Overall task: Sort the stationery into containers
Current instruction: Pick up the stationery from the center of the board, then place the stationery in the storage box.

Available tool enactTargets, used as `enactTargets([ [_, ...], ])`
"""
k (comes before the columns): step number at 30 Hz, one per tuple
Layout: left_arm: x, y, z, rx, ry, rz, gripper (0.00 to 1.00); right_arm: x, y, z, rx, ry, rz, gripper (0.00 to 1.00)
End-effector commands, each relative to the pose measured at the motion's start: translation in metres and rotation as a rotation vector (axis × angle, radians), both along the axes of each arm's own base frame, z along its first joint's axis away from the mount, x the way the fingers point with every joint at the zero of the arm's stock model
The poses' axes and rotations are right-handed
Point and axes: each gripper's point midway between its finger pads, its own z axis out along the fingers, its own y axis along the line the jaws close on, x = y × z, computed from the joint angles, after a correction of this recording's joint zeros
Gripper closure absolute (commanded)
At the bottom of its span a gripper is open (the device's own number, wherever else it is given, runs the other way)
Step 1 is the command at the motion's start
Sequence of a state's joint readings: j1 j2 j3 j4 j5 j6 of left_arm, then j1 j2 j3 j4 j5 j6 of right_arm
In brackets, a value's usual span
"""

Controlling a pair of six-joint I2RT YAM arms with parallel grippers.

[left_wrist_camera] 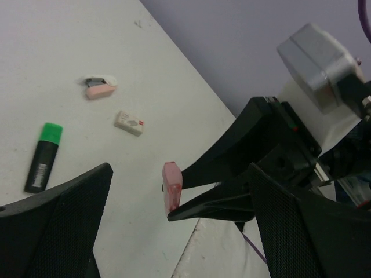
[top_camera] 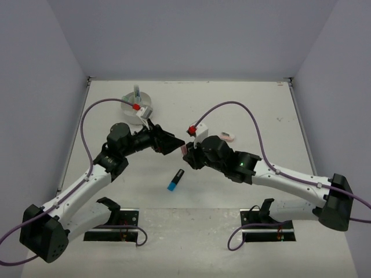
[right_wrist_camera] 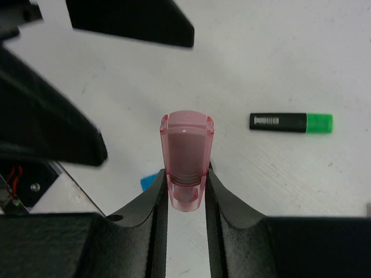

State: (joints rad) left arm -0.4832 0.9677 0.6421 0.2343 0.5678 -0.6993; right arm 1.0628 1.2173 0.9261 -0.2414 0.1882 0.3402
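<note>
Pink highlighter point(right_wrist_camera: 185, 145) is pinched in my right gripper point(right_wrist_camera: 185, 174), above the worktop's point(top_camera: 243, 98) middle. My left gripper point(top_camera: 173, 142) is spread wide, just beside it.

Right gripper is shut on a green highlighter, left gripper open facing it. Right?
No. The right gripper is shut on a pink piece, not a green highlighter; the green highlighter lies loose on the table, as the right wrist view shows. The left gripper is open facing it.

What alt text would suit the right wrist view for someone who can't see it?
The right gripper grips a stubby translucent pink highlighter between its jaws. Beyond, a black highlighter with a green cap lies on the white table.
</note>
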Motion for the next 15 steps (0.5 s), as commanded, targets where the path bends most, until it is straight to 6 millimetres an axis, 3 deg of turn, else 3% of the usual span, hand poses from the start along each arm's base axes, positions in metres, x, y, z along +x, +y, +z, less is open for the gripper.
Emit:
enactTargets([
  [1,-0.010,-0.024,0.032,-0.102,-0.084,-0.069,0.00,0.013,0.006,0.032,0.155,-0.079,-0.058,1.00],
  [5,-0.019,-0.041,0.035,-0.115,-0.091,-0.119,0.04,0.013,0.005,0.047,0.197,-0.094,-0.063,1.00],
  [9,-0.014,-0.048,0.026,-0.084,-0.072,-0.109,0.12,0.013,0.001,0.055,0.218,-0.108,-0.076,1.00],
  [10,-0.012,-0.049,0.021,-0.071,-0.061,-0.099,0.26,0.012,-0.001,0.058,0.227,-0.113,-0.076,1.00],
  [13,-0.008,-0.051,0.010,-0.050,-0.038,-0.091,0.42,0.013,-0.005,0.060,0.235,-0.120,-0.093,1.00],
  [15,-0.006,-0.052,0.005,-0.041,-0.028,-0.089,0.44,0.012,-0.008,0.061,0.242,-0.125,-0.101,1.00],
])
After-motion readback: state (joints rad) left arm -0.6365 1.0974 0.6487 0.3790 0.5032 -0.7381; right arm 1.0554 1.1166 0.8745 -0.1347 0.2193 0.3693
